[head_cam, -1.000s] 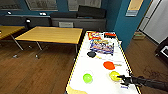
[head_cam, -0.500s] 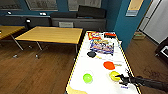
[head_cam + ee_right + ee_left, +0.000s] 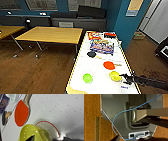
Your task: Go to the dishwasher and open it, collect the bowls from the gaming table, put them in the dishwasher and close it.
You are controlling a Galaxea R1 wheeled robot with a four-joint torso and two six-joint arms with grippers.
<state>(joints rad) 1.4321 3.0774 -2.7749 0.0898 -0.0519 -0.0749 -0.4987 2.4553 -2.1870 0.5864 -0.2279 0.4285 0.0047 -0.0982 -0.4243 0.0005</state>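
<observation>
Head view: long white tabletop (image 3: pixel 100 75) of the gaming table runs up the centre-right of the frame, colourful game boxes (image 3: pixel 102 46) at its far end. Orange-red paddle-shaped piece (image 3: pixel 109 65) lies mid-table, a black paddle (image 3: pixel 91 53) above it. Yellow-green round bowl (image 3: pixel 87 78) sits lower centre, apart from the others. Second yellow-green bowl (image 3: pixel 115 76) sits lower right, tilted in the right wrist view (image 3: pixel 32 133). Right gripper (image 3: pixel 124 78), a black arm entering from the lower right, touches that bowl's edge; jaw state cannot be told. Yellow-wood table (image 3: pixel 50 34) stands upper left.
</observation>
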